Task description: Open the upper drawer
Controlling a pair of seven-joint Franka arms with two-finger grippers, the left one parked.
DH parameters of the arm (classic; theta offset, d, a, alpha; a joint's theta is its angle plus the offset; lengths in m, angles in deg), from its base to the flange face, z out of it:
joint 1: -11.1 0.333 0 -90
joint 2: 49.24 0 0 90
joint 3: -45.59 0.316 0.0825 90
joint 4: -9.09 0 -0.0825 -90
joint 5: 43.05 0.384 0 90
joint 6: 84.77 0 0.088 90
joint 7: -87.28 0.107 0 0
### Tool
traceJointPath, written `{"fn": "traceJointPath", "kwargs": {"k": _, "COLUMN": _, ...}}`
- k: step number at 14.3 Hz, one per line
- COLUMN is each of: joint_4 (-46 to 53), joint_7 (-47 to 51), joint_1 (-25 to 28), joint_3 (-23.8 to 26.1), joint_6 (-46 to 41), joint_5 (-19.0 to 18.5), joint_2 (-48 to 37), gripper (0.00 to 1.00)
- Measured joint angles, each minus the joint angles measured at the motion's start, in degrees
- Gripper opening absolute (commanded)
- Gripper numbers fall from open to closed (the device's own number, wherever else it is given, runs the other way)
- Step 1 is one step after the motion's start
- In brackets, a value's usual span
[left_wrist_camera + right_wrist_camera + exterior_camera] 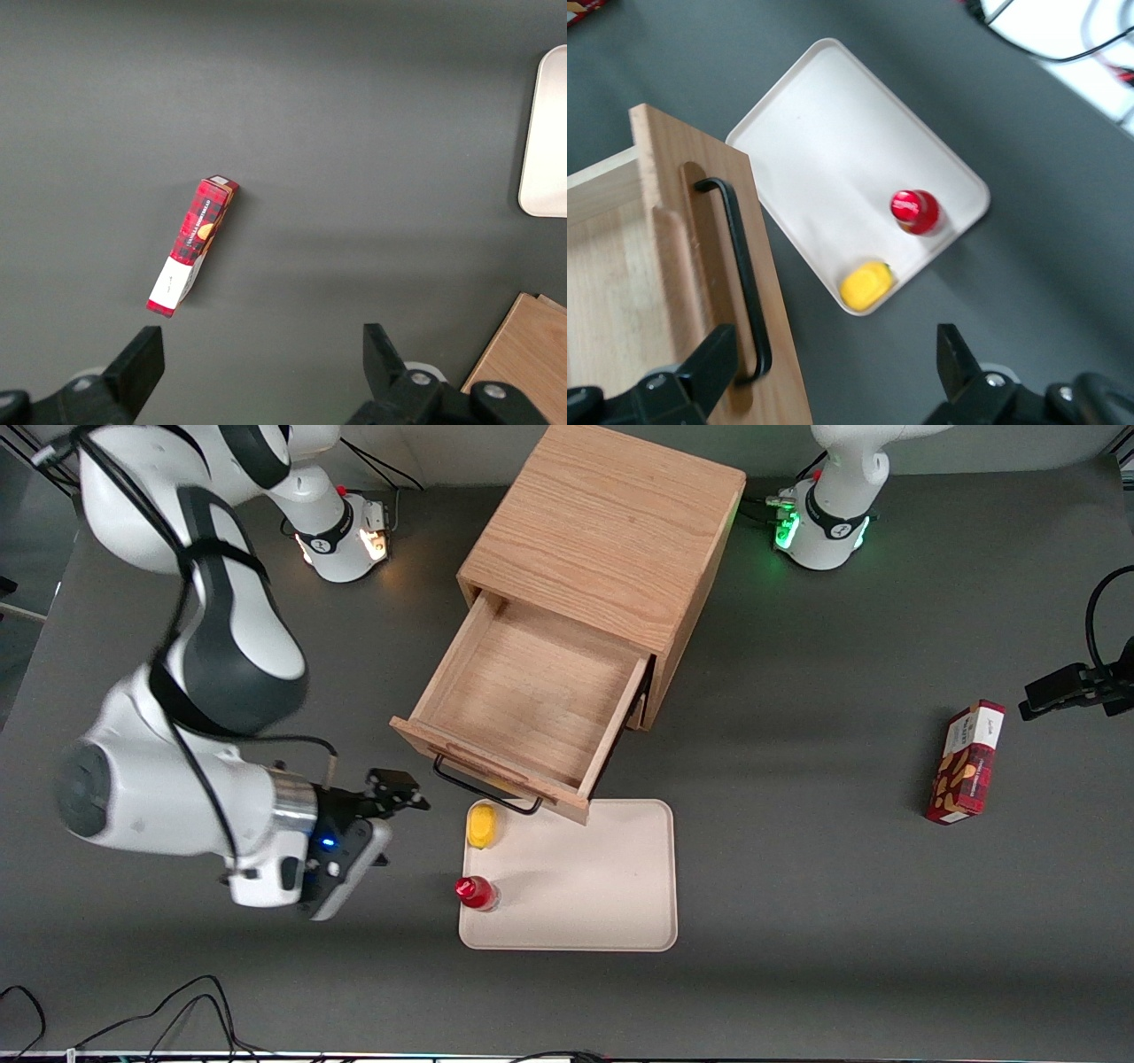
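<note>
Oak drawer (532,700) stands pulled well out of the cabinet (611,531), so the pincer (833,363), fingers apart and empty, hangs just beside its handle (740,274), apparently let go.

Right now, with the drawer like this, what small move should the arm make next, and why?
Probably back the gripper farther away from the handle: the upper drawer already stands pulled far out, and the open fingers hold nothing.

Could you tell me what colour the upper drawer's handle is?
Black, on the upper drawer; clearest in the right wrist view, near the open gripper.
</note>
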Motion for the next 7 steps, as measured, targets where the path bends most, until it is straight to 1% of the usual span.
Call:
{"fn": "traceJointPath", "kwargs": {"k": 3, "joint_4": 0.0, "joint_7": 3.8, "joint_1": 0.0, "joint_3": -0.5, "joint_6": -4.3, "joint_5": -4.7, "joint_2": -6.7, "gripper": 1.00}}
{"fn": "traceJointPath", "kwargs": {"k": 6, "joint_4": -1.8, "joint_7": 14.7, "joint_1": 0.3, "joint_3": -0.5, "joint_6": -10.7, "joint_5": -9.3, "joint_2": -14.6, "gripper": 1.00}}
{"fn": "traceJointPath", "kwargs": {"k": 7, "joint_4": -3.6, "joint_7": 16.7, "joint_1": 0.2, "joint_3": -0.9, "joint_6": -11.7, "joint_5": -10.7, "joint_2": -17.8, "gripper": 1.00}}
